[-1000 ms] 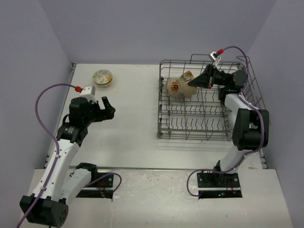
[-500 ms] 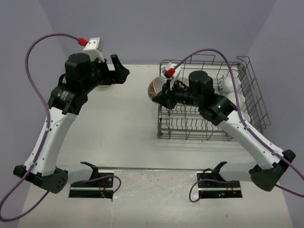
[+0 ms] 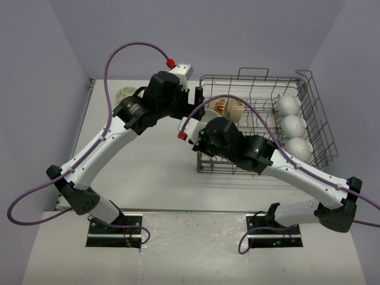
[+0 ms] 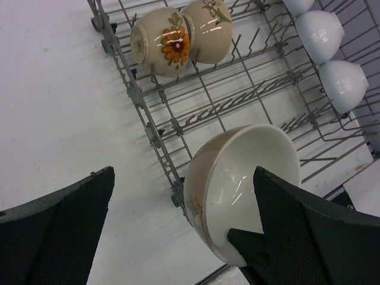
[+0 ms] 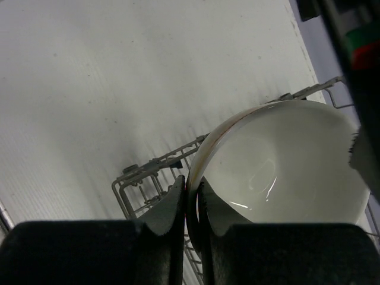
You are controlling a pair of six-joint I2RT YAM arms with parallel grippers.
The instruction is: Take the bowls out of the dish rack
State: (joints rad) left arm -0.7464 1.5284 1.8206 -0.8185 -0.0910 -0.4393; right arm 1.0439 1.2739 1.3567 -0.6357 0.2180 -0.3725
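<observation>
While clamped by the right tool — one finger inside the wall, one outside, both pressed hard onto the rim — hanging tipped on its side above the near-left corner of the dish rack: a cream bowl. Plain white inside, orange-brown band just under the rim, small orange mark low on the outer wall. Mouth facing upward at a slant; body overlapping the rack's left wire wall, partly above the surface. Poised over that same bowl, the left tool, fingers spread wide apart, gripping nothing, touching neither bowl nor rack. At the far-left end of the rack, two more lying on their sides and touching each other: flowered beige bowl on the left, base and an orange blossom showing; sprigged beige bowl just right of it. Along the rack's right side, a row of three propped among the tines, outer walls showing — far white bowl, middle white bowl, near white bowl. Out on the surface at the far left, well apart from the rack and mostly hidden behind the left arm: a lone bowl, too covered to tell more.
</observation>
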